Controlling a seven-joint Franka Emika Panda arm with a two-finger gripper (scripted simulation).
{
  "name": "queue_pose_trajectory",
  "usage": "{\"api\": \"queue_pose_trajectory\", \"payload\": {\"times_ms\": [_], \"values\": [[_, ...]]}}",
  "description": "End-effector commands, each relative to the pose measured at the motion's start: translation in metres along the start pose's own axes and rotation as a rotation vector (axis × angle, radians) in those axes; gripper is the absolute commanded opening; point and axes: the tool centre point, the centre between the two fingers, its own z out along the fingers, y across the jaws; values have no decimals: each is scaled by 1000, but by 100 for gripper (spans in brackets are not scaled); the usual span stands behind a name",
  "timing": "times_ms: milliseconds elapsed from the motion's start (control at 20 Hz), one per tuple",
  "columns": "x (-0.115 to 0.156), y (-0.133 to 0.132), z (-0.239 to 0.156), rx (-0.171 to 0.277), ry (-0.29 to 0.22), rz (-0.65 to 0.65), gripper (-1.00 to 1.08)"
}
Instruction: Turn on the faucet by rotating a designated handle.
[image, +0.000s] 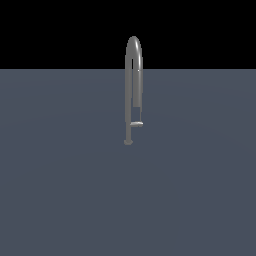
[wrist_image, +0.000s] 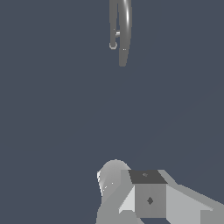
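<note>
Though the faucet (image: 133, 75), upper centre of the frame, looks rigid and slick, its small handle (image: 136, 124) seems light; push its free tip. Whether the gripper's jaws are open cannot be told.

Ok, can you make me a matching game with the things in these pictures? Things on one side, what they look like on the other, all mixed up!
Things:
1. faucet
2. handle
3. base flange
4. floor

Looks like:
A. flat and blue-grey
B. short, sticks sideways low on the stem
C. tall grey pipe, arched at the top
D. small and round, sits on the floor

Pairs: 1-C, 2-B, 3-D, 4-A
</note>
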Motion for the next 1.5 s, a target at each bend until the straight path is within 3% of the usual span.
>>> {"api": "queue_pose_trajectory", "payload": {"times_ms": [0, 350, 750, 1050, 1450], "values": [[0, 0, 0, 0, 0, 0, -100], [0, -1, -12, 16, 32, 5, -100], [-4, 0, -55, 86, 138, 26, -100], [-11, 8, -103, 195, 247, 52, -100], [-22, 37, -161, 397, 356, 98, -100]]}}
